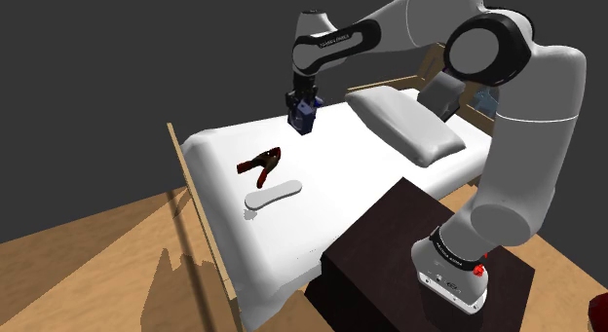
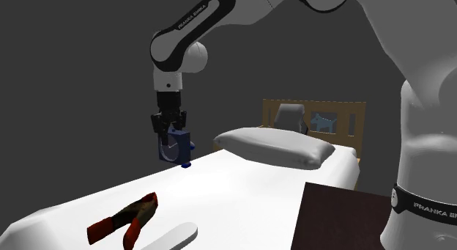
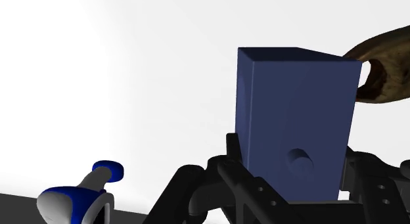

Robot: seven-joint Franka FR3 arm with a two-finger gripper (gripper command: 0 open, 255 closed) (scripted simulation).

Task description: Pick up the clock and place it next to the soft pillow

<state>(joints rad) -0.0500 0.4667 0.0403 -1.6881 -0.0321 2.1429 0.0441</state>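
A dark blue box-shaped clock [image 1: 305, 117] [image 2: 176, 147] [image 3: 296, 117] hangs above the white bed [image 1: 219, 145], clasped between the black fingers of my gripper [image 1: 303, 110] [image 2: 172, 135] [image 3: 292, 190], which is shut on it. The soft white pillow [image 1: 404, 124] [image 2: 275, 146] lies at the head of the bed, a short way to the shoulder view's right of the clock. The clock is clear of the mattress and apart from the pillow.
A red-brown clamp [image 1: 261, 165] [image 2: 124, 219] [image 3: 384, 65] and a flat white oblong piece [image 1: 273, 194] [image 2: 172, 237] lie mid-bed. A small blue-and-white item [image 2: 185, 165] [image 3: 79, 196] rests on the bed below the clock. My dark stand [image 1: 380, 252] adjoins the bed; a wooden headboard [image 2: 315, 116] rises behind the pillow.
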